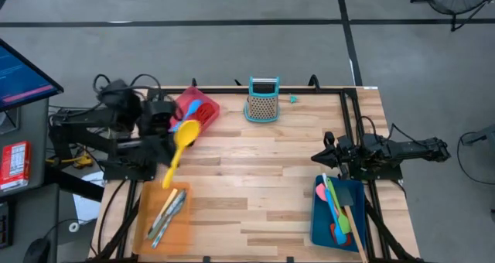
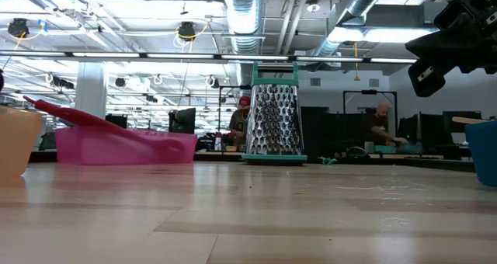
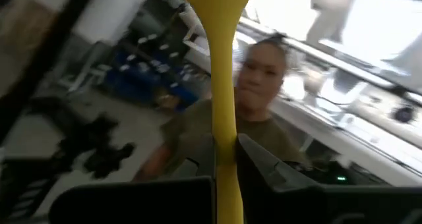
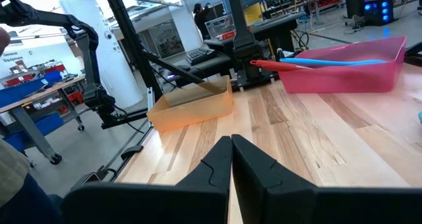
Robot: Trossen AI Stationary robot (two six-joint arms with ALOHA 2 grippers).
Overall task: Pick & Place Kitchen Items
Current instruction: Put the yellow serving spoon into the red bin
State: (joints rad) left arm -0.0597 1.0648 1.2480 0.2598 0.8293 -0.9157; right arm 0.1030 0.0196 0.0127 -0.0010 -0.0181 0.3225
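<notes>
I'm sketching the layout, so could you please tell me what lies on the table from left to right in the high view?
Orange tray → yellow spoon in the left claw → grater → right claw → blue tray.

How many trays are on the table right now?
3. The pink-red tray sits at the far left, the orange tray at the near left, and the blue tray at the near right. None seems hidden.
</notes>
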